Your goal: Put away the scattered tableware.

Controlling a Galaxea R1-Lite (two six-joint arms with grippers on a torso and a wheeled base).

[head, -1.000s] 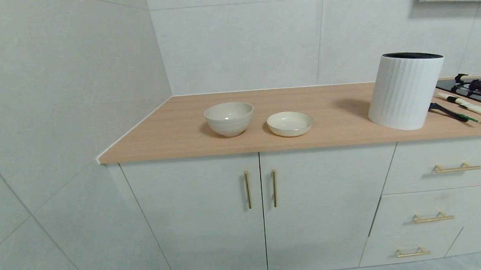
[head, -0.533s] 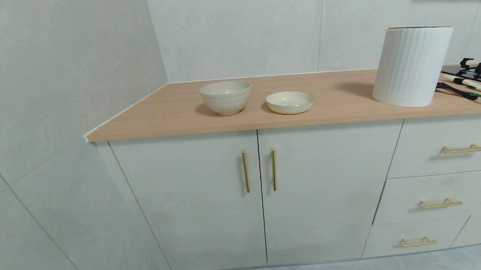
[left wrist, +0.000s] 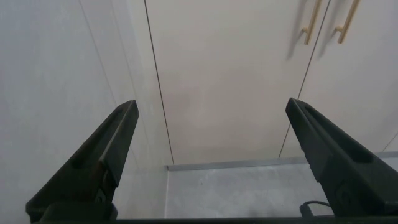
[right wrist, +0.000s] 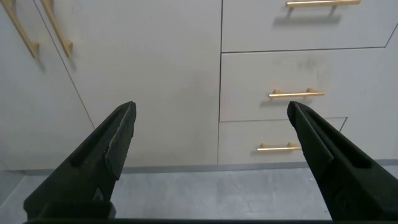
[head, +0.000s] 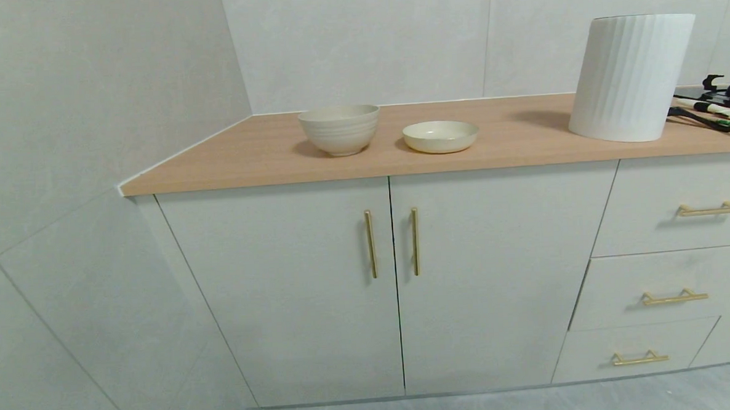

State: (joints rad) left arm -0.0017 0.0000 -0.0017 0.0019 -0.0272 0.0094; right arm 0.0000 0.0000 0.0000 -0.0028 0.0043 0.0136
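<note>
A deep cream bowl [head: 339,129] and a shallow cream dish [head: 440,136] sit side by side on the wooden countertop [head: 246,155], the dish to the bowl's right. My left gripper [left wrist: 211,118] is open, low down in front of the left cabinet door [left wrist: 230,81] with nothing between its fingers. My right gripper [right wrist: 211,115] is open too, facing the drawer fronts [right wrist: 305,81] near the floor, and holds nothing.
A tall white ribbed canister [head: 630,76] stands on the counter's right part, with utensils [head: 709,116] and a stove beyond it. Below are two doors with gold handles [head: 392,242] and drawers [head: 681,250]. A tiled wall closes the left side.
The head camera has dropped: the whole scene sits higher in the picture and the counter is seen more edge-on. The bowl, dish and canister have kept their places.
</note>
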